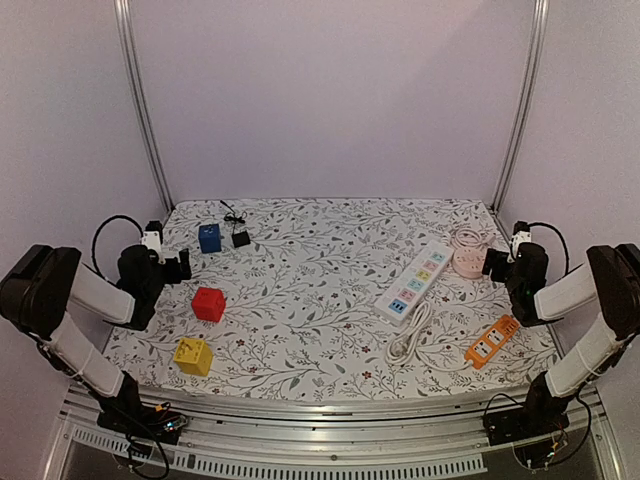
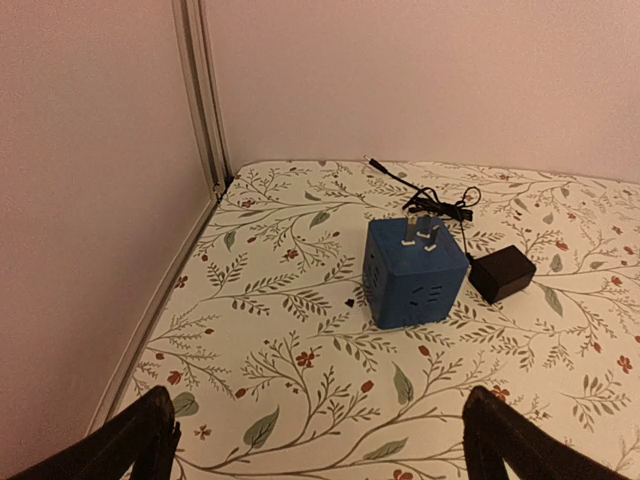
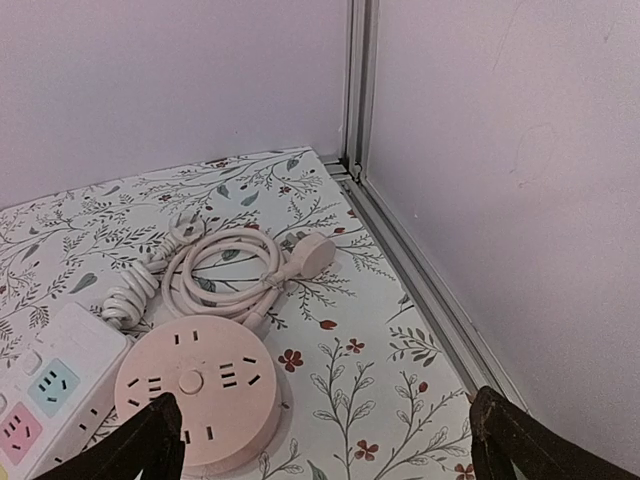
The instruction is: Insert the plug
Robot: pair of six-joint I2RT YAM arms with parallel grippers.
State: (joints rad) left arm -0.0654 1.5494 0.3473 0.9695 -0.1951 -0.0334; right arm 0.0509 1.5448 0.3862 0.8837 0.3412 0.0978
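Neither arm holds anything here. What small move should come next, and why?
Probably ease the left gripper forward toward the blue cube: its jaws are open and empty, and the cube, prongs up, sits ahead, slightly to the right, beside the black adapter.

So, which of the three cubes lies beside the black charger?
The blue cube, at the back left, next to the black charger. The red cube and yellow cube lie nearer the front.

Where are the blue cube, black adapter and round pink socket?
blue cube (image 2: 420,295): left wrist view, front face.
black adapter (image 2: 500,272): left wrist view, top face.
round pink socket (image 3: 195,388): right wrist view, top face.
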